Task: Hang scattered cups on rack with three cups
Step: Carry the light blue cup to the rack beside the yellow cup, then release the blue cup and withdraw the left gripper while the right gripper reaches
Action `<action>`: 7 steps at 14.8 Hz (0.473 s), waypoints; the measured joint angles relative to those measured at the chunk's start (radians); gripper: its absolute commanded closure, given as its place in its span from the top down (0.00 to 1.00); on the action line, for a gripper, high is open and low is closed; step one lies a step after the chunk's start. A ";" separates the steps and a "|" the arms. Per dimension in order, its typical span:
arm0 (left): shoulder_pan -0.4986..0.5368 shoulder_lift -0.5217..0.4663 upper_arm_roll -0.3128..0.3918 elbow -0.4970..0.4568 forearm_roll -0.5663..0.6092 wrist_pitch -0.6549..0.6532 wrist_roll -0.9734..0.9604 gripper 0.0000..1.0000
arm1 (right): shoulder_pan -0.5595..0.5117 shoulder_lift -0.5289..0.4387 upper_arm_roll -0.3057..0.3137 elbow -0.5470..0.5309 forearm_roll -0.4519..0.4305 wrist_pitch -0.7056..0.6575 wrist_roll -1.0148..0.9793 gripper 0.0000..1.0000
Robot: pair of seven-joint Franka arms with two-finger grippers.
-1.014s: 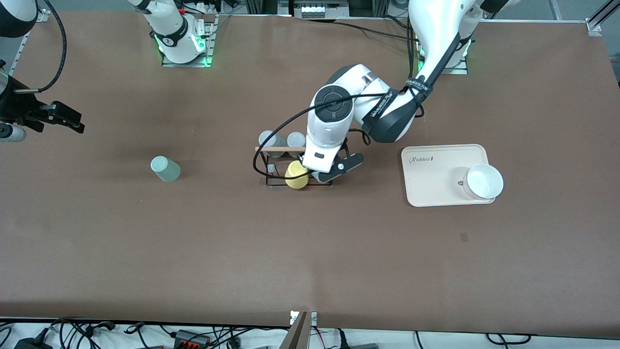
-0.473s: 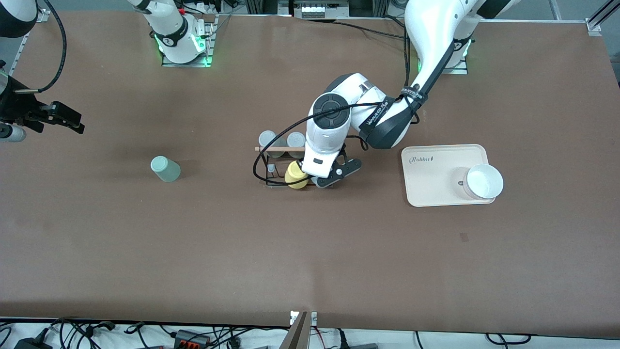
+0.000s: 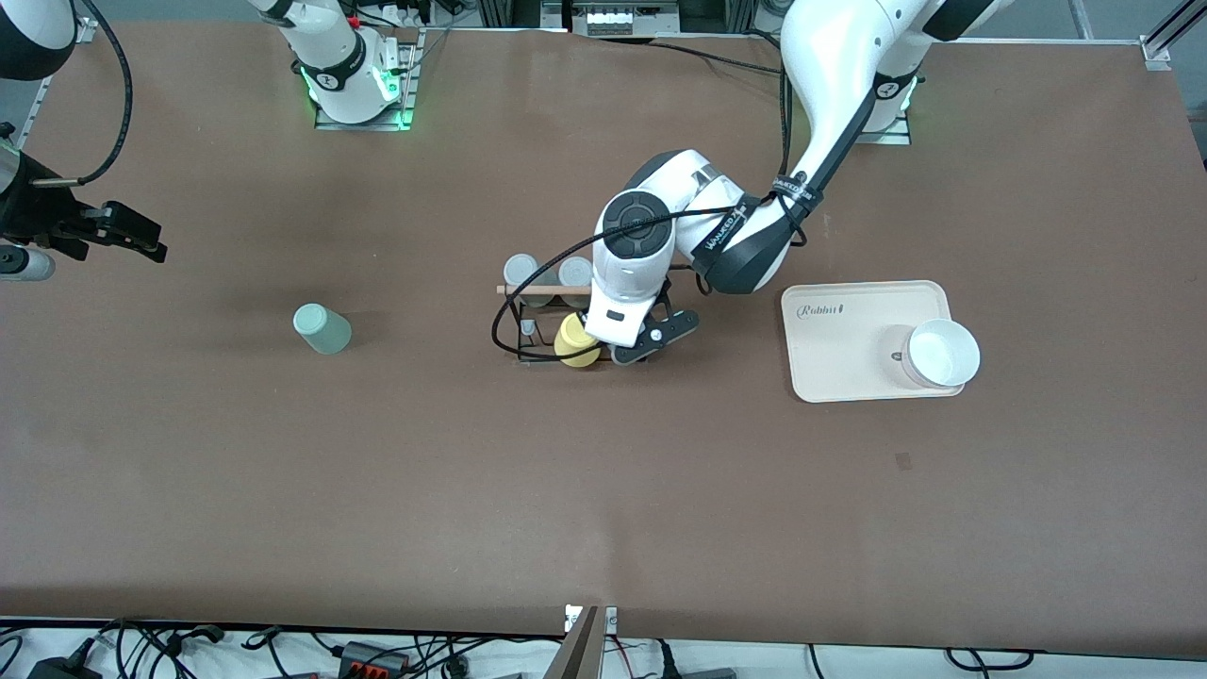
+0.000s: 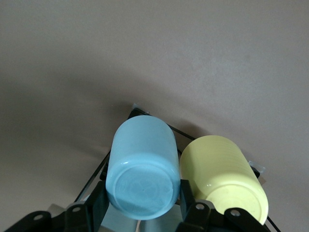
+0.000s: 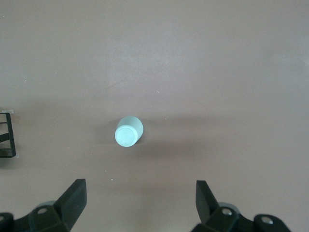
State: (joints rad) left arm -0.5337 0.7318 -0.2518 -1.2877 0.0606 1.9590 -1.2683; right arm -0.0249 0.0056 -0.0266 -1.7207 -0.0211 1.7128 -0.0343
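a brown table (image 3: 603, 490) is filling the front view. a cream tray (image 3: 839, 354) is lying toward the left arm's end, its corner printed with a word that seems to read "rabbit", and a white cup (image 3: 943, 352) is sitting on it. a strap on the left arm is carrying white lettering too small to read. the black wire rack (image 3: 528, 330) with its wooden rod is standing mid-table, two grey cups (image 3: 520, 270) sitting upside down on its pegs farthest from the front camera. the left gripper (image 4: 140, 212) is sitting low over the rack, its fingers (image 4: 96, 205) closed on the light blue cup (image 4: 142, 174), which is hanging bottom-up just beside the yellow cup (image 4: 224, 181); the arm's wrist is hiding the blue cup in the front view. the pale mint cup (image 3: 322, 329) is standing upside down on bare table toward the right arm's end, well apart from the rack. the right gripper (image 5: 140, 203) is waiting above it, fingers spread wide and holding nothing, its arm cut off at the front view's edge.
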 measured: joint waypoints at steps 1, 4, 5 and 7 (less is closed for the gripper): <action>-0.001 0.000 0.000 0.000 0.000 0.000 0.000 0.81 | 0.000 0.000 0.000 0.000 0.000 0.000 0.000 1.00; 0.000 -0.001 0.001 0.002 0.000 0.000 0.000 0.87 | 0.000 0.000 0.000 0.000 0.000 0.001 0.000 1.00; 0.002 -0.004 0.002 0.004 0.001 0.000 0.000 0.87 | 0.000 0.000 0.000 0.000 0.000 0.002 0.000 1.00; 0.009 -0.017 0.002 0.006 0.001 -0.006 0.000 0.87 | 0.000 0.000 0.000 0.000 0.000 0.007 0.000 1.00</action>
State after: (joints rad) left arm -0.5252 0.7148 -0.2493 -1.2816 0.0612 1.9531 -1.2680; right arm -0.0249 0.0058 -0.0267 -1.7205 -0.0211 1.7197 -0.0342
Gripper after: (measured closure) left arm 0.132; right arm 0.000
